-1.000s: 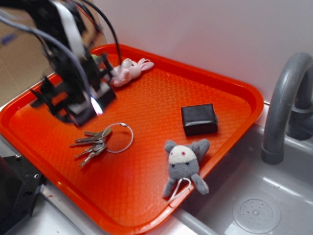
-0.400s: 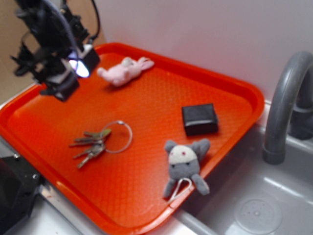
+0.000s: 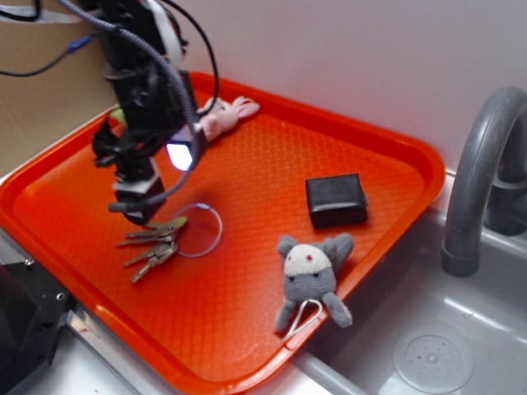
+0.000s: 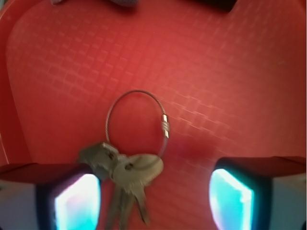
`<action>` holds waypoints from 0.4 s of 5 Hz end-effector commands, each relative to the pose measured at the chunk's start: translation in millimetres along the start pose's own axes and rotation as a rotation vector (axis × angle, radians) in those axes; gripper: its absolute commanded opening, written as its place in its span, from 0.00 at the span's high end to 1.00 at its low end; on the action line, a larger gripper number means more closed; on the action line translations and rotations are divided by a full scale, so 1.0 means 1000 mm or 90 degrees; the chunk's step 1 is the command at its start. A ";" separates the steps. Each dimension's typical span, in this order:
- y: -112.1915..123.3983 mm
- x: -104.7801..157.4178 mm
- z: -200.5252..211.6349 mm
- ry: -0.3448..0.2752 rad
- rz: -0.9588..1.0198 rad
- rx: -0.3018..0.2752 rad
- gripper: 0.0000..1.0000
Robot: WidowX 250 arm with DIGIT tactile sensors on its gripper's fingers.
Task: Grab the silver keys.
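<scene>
The approach step is judged to be in hand: the gripper is seen at left centre of the exterior view, poised directly over the heads of the keys, which lie flat on the tray in the lower left part of the frame with their ring spread toward the right. In the wrist view the keys sit at bottom centre, between the two fingers seen at the lower corners; the jaws are spread wide, and nothing is held. The left finger appears to be just beside or over the key heads, while the right one is well apart from them, so the bunch is judged to lie off-centre in the gap. For the next move, a small shift toward the bunch and a descent to the tray surface would be called for, then a closing on the stacked heads, since the thin ring is likely to slip out.
</scene>
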State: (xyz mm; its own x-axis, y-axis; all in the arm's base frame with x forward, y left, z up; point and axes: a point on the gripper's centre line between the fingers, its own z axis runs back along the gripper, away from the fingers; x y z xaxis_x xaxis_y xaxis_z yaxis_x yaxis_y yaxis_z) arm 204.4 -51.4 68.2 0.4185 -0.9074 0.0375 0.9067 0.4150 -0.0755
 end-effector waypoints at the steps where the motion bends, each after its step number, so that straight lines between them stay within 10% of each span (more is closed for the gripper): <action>1: -0.012 0.019 0.008 -0.013 0.048 -0.044 0.00; 2: -0.010 0.019 -0.002 0.000 0.045 -0.048 0.00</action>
State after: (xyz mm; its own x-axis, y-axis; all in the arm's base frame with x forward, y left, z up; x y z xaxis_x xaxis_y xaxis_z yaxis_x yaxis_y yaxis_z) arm 212.0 -61.3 56.8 0.4821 -0.8760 0.0093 0.8620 0.4724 -0.1838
